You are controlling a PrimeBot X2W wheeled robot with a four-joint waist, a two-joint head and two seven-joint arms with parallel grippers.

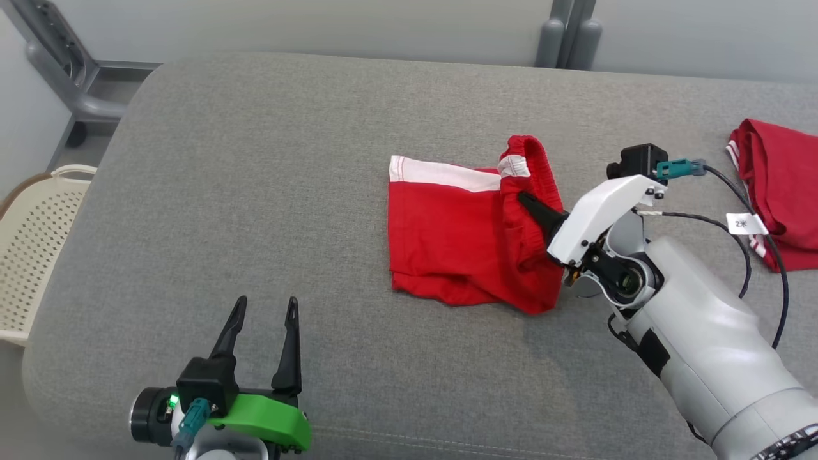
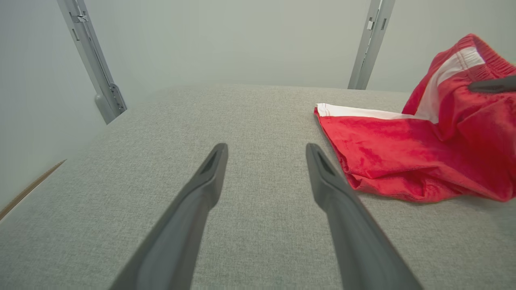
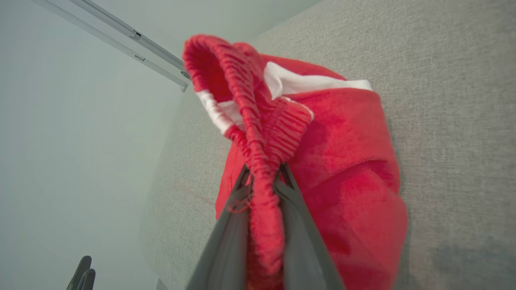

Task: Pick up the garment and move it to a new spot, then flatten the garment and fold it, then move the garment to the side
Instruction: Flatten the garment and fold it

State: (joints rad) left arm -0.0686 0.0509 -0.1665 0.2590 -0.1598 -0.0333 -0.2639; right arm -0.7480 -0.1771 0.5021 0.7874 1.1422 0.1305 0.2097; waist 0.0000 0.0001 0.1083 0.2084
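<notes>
The garment [image 1: 466, 236] is a pair of red shorts with a white stripe, lying near the middle of the grey cushion [image 1: 268, 191]. My right gripper [image 1: 527, 201] is shut on its ribbed elastic waistband [image 3: 258, 133], which is lifted off the cushion while the rest lies crumpled. The right wrist view shows the waistband pinched between the two dark fingers [image 3: 238, 209]. My left gripper [image 1: 265, 306] stands open at the front left, nothing between its fingers, well to the left of the garment [image 2: 403, 157]. In the left wrist view the open left gripper [image 2: 266, 151] hovers over bare cushion.
A second red garment [image 1: 776, 185] lies at the cushion's right edge, with black cables [image 1: 754, 217] and a white tag [image 1: 744, 223] beside it. A cream perforated basket [image 1: 32, 249] sits off the left edge. Grey metal frame legs [image 1: 569, 32] stand behind the cushion.
</notes>
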